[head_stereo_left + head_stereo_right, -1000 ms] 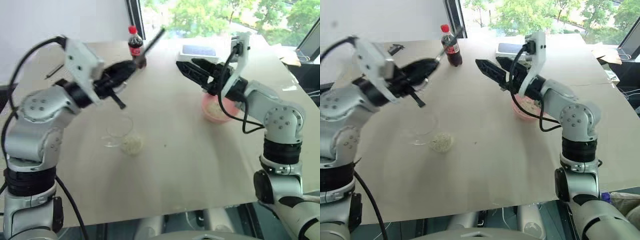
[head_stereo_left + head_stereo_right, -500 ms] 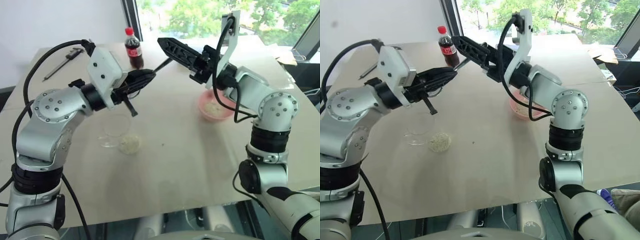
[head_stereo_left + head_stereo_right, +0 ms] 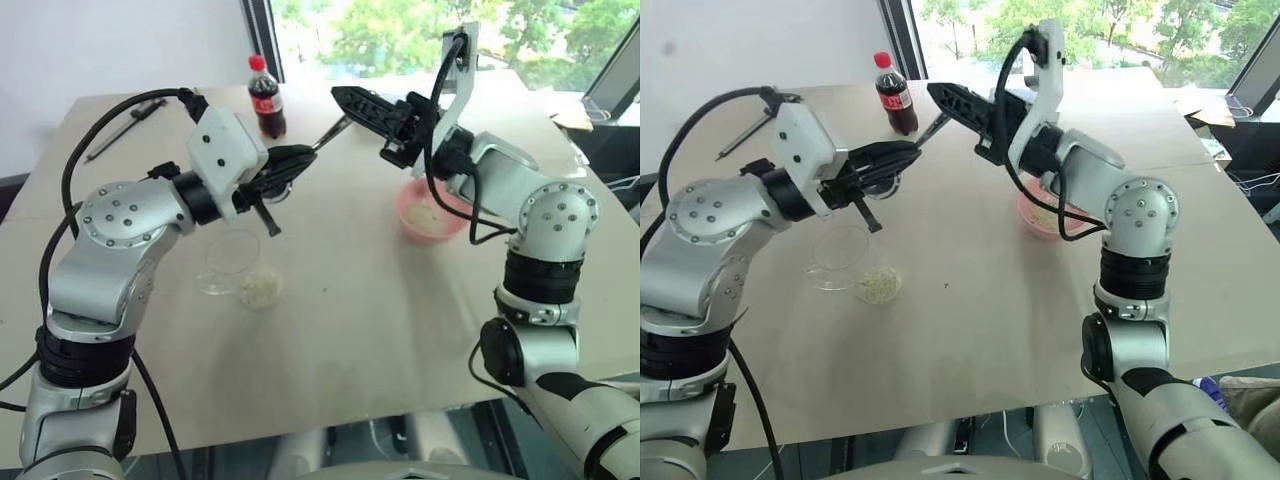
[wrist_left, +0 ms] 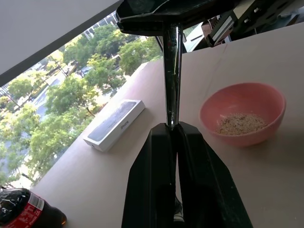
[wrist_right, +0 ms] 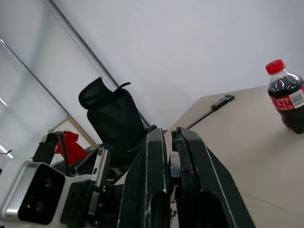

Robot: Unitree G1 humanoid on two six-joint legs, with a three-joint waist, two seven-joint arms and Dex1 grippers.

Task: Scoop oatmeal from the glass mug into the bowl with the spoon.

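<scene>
The silver spoon (image 3: 330, 132) hangs in the air between both grippers. My left gripper (image 3: 300, 155) is shut on one end of its handle, my right gripper (image 3: 340, 97) is shut on the other end. In the left wrist view the spoon (image 4: 172, 71) runs from my own fingers (image 4: 152, 166) up into the right gripper's black jaws. The glass mug (image 3: 228, 262) rests on the table below the left gripper. The oatmeal (image 3: 260, 288) is a pale heap at its near right side. The pink bowl (image 3: 412, 228) holds pale flakes and sits under the right forearm.
A cola bottle (image 3: 268, 97) with a red cap stands at the back of the table. A long dark caliper (image 3: 125, 118) lies at the back left. A flat phone box (image 4: 114, 123) lies behind the bowl near the window.
The right gripper's fingers, spread wide half a second ago, have closed on the spoon's far end. The left gripper has kept its hold. The head camera shifted since one second ago.
</scene>
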